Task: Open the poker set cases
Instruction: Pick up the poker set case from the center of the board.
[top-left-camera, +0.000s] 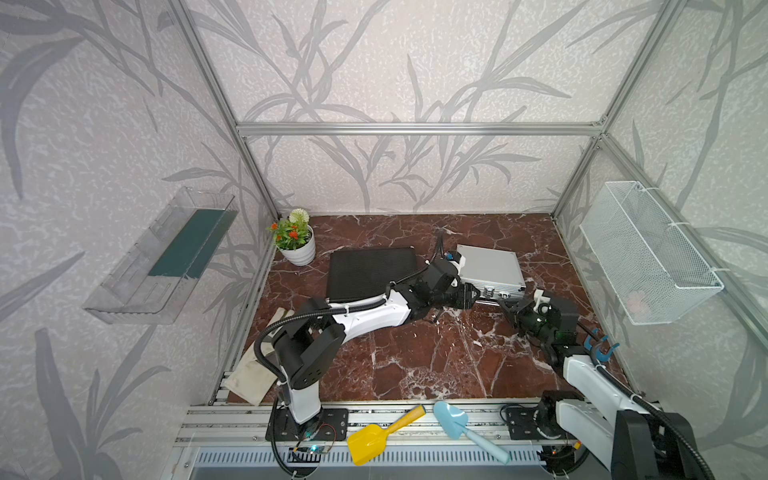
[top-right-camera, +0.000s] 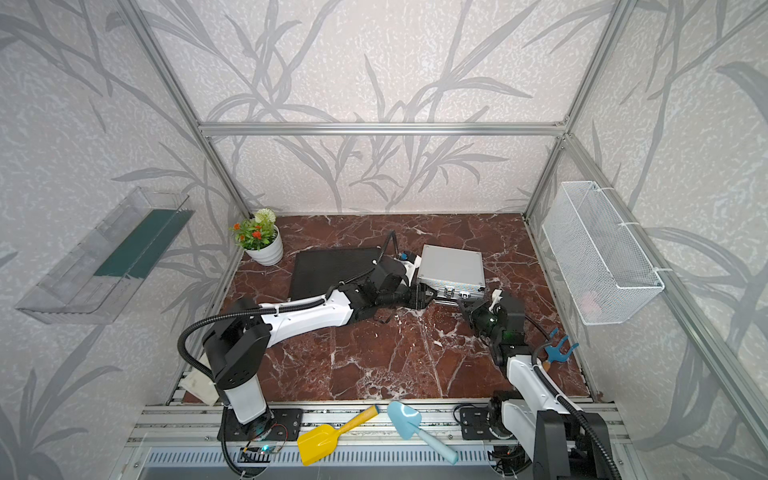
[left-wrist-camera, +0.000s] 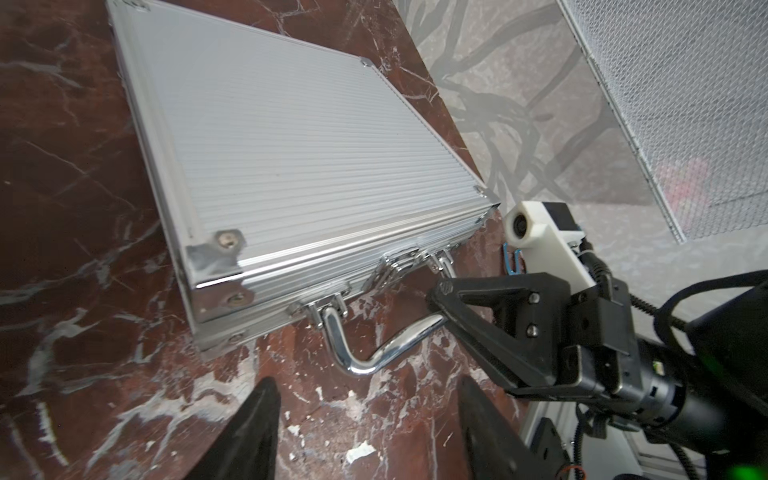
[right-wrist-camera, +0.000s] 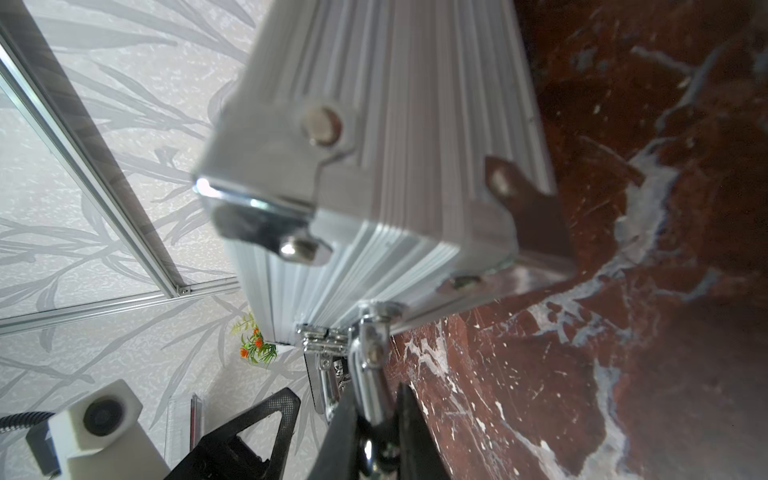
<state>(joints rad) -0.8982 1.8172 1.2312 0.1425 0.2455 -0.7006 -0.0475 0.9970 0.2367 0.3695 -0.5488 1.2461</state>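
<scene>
The silver poker set case (top-left-camera: 492, 264) (top-right-camera: 453, 264) lies shut at the back right of the marble table. The wider black case (top-left-camera: 370, 274) (top-right-camera: 332, 272) lies shut to its left. My right gripper (right-wrist-camera: 376, 415) (top-left-camera: 505, 305) is shut on the silver case's chrome handle (right-wrist-camera: 370, 374) (left-wrist-camera: 395, 345), near one end of it. A chrome latch (right-wrist-camera: 322, 336) sits beside that grip. My left gripper (left-wrist-camera: 368, 399) (top-left-camera: 471, 296) is open just in front of the handle, with only bare marble between its fingers (left-wrist-camera: 257, 428). The left arm hides part of the black case's front edge.
A potted plant (top-left-camera: 300, 249) stands at the back left. A wire basket (top-left-camera: 648, 257) hangs on the right wall, a clear shelf (top-left-camera: 162, 257) on the left wall. A yellow scoop (top-left-camera: 374, 440) and a blue scoop (top-left-camera: 461, 424) lie on the front rail, a cloth (top-left-camera: 253, 374) at front left.
</scene>
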